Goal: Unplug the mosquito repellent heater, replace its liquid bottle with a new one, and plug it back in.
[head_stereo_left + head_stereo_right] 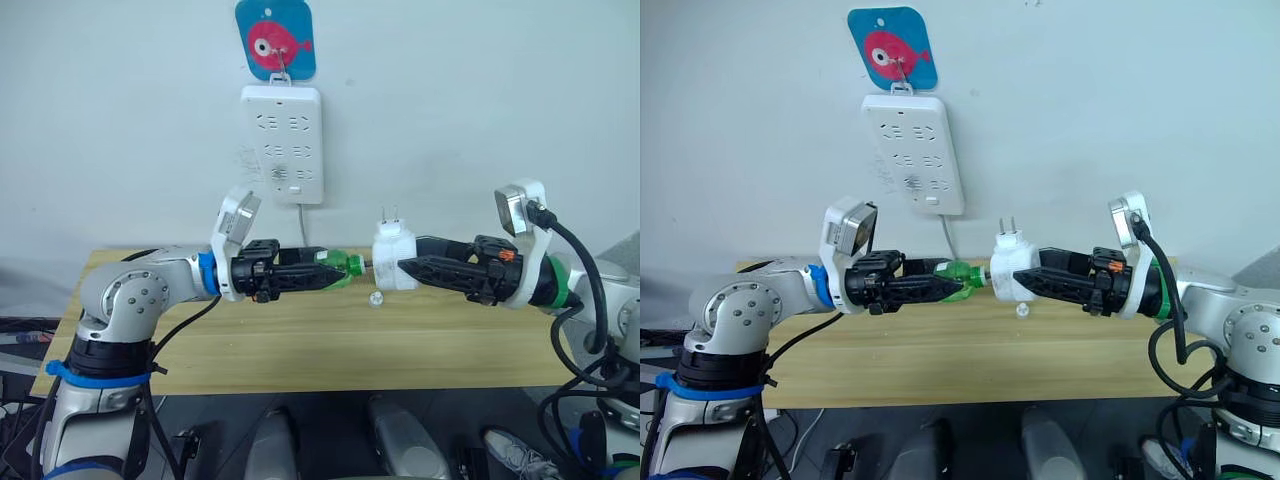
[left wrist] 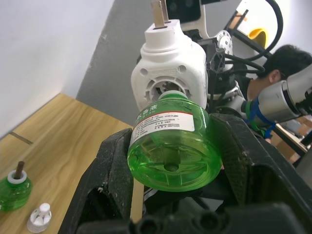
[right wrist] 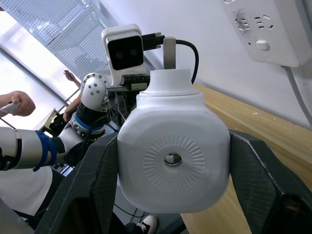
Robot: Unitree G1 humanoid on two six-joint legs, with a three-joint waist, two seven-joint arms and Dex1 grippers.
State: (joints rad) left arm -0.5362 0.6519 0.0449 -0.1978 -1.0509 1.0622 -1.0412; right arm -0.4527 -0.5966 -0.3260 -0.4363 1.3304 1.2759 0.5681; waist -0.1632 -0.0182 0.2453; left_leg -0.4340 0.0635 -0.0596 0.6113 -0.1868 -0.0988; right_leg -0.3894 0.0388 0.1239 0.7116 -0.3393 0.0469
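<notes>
My left gripper point(image 1: 338, 271) is shut on a small translucent green bottle point(image 2: 170, 146), held level above the table. My right gripper point(image 1: 402, 268) is shut on the white mosquito repellent heater point(image 1: 393, 262), unplugged, prongs pointing up. The bottle's neck points into the heater's open underside point(image 2: 163, 90); a short gap remains between the bottle's body and the heater. A second green bottle point(image 2: 13, 187) with a bare dark wick stands on the table beside a tiny clear cap point(image 2: 40, 217). I cannot tell which bottle is the new one.
The white power strip point(image 1: 282, 143) hangs on the wall under a blue fish tag point(image 1: 275, 40), its cord dropping behind the wooden table point(image 1: 300, 345). A person point(image 2: 280, 58) sits beyond the right arm; a hand point(image 3: 17, 102) shows far off.
</notes>
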